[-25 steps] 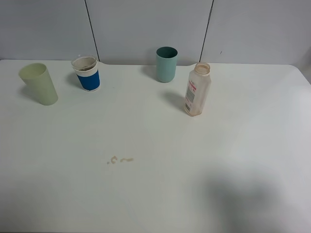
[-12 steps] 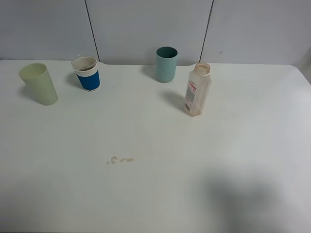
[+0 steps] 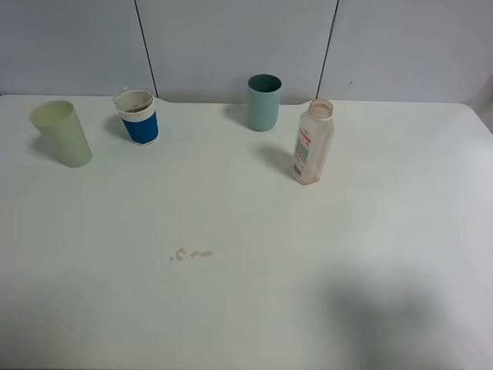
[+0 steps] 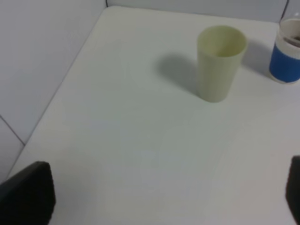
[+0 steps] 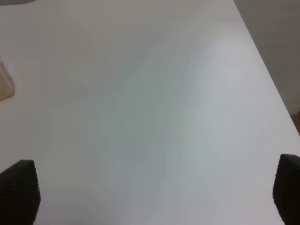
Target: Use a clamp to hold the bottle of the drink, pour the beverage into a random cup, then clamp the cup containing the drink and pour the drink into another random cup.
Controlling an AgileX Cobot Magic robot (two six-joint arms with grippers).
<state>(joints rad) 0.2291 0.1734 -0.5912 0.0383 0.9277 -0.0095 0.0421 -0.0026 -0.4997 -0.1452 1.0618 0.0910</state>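
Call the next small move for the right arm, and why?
Probably advance the right tool toward the bottle and line up on its body. The bottle stands upright and uncapped on the table, ungripped, and sits only at the edge of the right wrist view. Both tools are open and empty, so pouring has not begun.

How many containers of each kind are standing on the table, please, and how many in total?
Cups: 3 – pale yellow-green cup, blue-and-white cup, teal cup
Bottles: 1 – translucent bottle with a red-and-white label
Total: 4
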